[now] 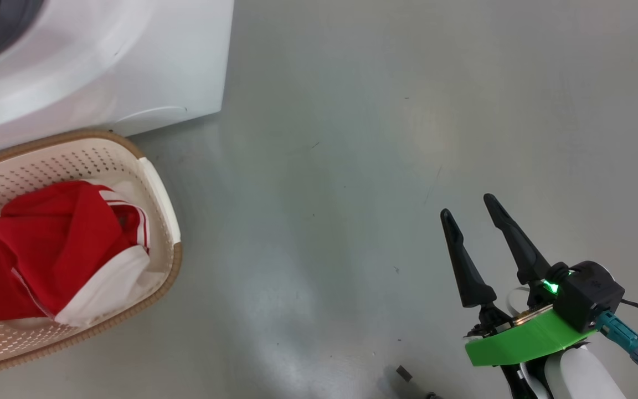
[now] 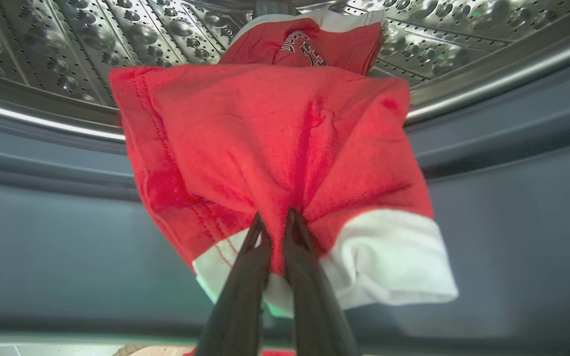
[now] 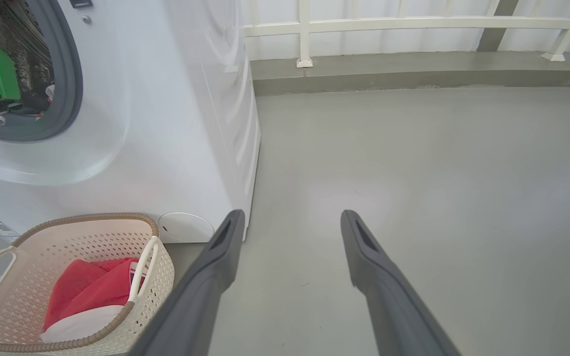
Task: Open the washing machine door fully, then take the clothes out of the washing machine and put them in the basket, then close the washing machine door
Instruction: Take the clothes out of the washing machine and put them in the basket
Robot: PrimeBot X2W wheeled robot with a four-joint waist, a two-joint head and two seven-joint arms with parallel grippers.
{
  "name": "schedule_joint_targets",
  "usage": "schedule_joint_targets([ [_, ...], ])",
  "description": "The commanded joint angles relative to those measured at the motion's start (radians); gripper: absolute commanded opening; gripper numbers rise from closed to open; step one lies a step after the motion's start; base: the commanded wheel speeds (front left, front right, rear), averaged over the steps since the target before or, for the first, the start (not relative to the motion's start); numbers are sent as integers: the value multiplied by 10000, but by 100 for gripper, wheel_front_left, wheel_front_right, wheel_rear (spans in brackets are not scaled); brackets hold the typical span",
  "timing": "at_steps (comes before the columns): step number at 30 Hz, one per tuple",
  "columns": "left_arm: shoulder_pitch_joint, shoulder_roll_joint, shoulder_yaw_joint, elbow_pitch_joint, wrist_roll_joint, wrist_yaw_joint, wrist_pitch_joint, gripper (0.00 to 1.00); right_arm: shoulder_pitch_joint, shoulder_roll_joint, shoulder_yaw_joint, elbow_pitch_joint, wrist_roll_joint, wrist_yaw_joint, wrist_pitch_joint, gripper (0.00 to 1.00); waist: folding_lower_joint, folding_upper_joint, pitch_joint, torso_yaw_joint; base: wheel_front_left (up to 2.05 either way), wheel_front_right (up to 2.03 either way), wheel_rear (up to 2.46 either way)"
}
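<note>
Washing machine, white and boxy, fills the 10 to 11 o'clock corner of the head view. Its side runs down to the grey floor. In the right wrist view its round opening with the grey rubber ring sits at 10 o'clock. The basket, cream and perforated with a brown rim, stands on the floor just in front of the machine, at 8 to 9 o'clock in the head view. A red garment with white panels and striped trim lies crumpled inside it.

In the left wrist view, another red garment with a white hem hangs across the grey ring at the mouth of the steel drum. A third red piece bearing print lies behind it at 12 o'clock. The left gripper is clenched on a fold of the hanging garment, fabric pinched between its dark fingers. The right gripper hovers at 4 to 5 o'clock over bare floor, well apart from the basket. Its jaws are spread wide and grasp nothing.
</note>
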Motion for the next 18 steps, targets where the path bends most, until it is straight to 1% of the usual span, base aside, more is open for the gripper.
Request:
schedule_joint_targets([
  [1, 286, 387, 21, -164, -97, -86, -84, 0, -29, -135, 228, -183, 51, 62, -63, 100, 0, -1, -1, 26, 0, 0, 0],
  [5, 262, 416, -33, -218, -116, -202, -470, 0, -24, -135, 223, -197, 48, 62, -63, 100, 0, -1, -4, 77, 0, 0, 0],
  [13, 53, 585, -284, -536, 43, -244, -1798, 0, -60, -135, 241, -195, 93, 62, -63, 100, 0, -1, 42, 197, 0, 0, 0],
  [15, 31, 591, -285, -557, 25, -283, -1929, 0, -66, -135, 236, -191, 94, 62, -63, 100, 0, -1, 43, 215, 0, 0, 0],
  [16, -6, 582, -296, -614, -10, -406, -2208, 0, -81, -135, 217, -195, 105, 62, -63, 100, 0, -1, 62, 257, 0, 0, 0],
  [18, -8, 597, -365, -664, 30, -463, -2527, 0, -102, -135, 220, -196, 129, 62, -63, 100, 0, -1, 61, 297, 0, 0, 0],
])
